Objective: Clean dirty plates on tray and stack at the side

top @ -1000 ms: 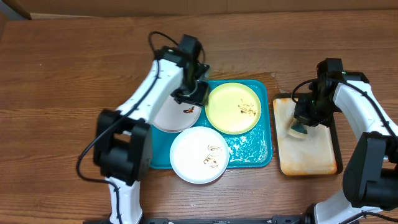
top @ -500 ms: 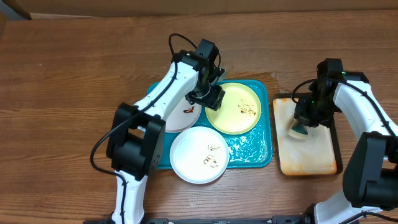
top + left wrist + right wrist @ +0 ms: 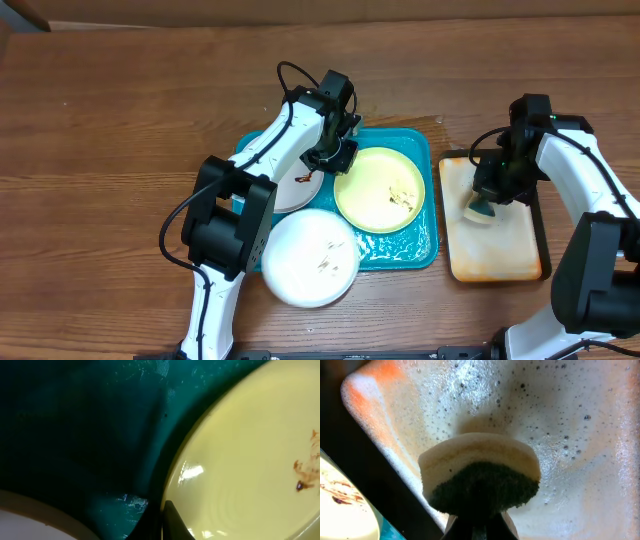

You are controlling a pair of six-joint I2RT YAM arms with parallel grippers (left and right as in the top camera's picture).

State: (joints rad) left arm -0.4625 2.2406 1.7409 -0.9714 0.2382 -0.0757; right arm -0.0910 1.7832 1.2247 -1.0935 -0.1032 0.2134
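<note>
The left arm reaches forward over the rear white plate, with the front white plate overhanging the teal tray. The left gripper pinches the rim of the yellow-green plate. At the right, the right gripper clamps a sponge above the foamy small tray.

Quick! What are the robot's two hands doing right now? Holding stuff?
Left end effector: closed, pinching the rim of the yellow plate.
Right end effector: closed, holding the sponge.
</note>
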